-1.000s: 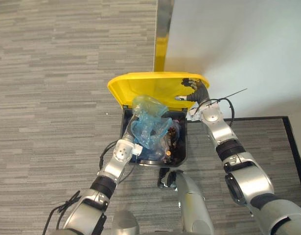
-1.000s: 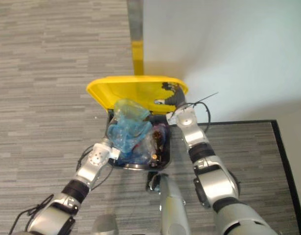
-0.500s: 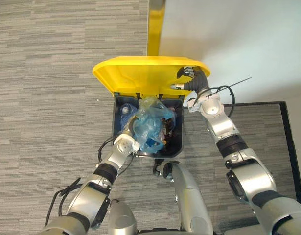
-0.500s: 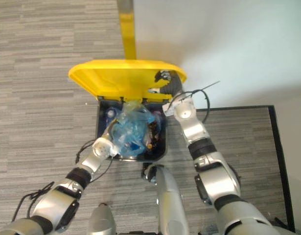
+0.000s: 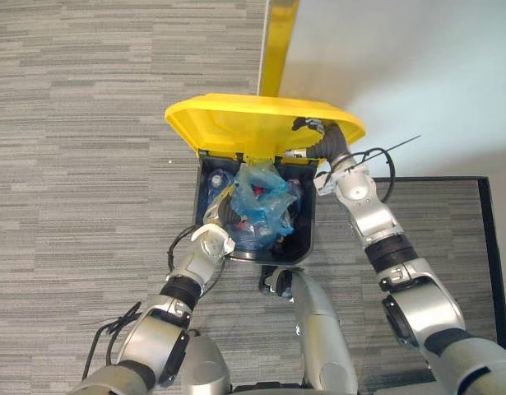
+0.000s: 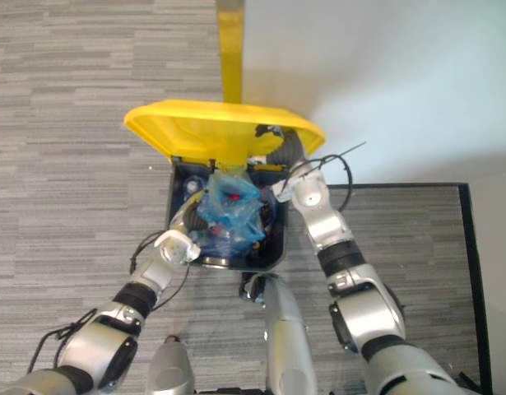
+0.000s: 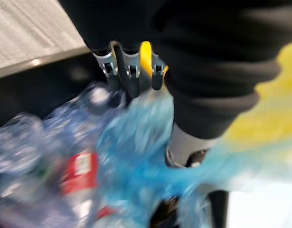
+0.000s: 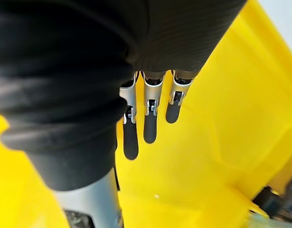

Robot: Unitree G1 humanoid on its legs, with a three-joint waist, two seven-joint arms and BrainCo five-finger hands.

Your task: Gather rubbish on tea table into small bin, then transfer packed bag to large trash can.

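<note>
While your right hand (image 8: pixel 150 124) props the raised yellow plastic lid (image 5: pixel 236 123) of the large black trash can (image 5: pixel 307 247) with straight fingers, your left hand (image 7: pixel 130 76) has released the translucent blue rubbish bag (image 5: pixel 265 202), already inside the can near its middle. Final transfer, I judge: next withdraw, lower the lid.
</note>
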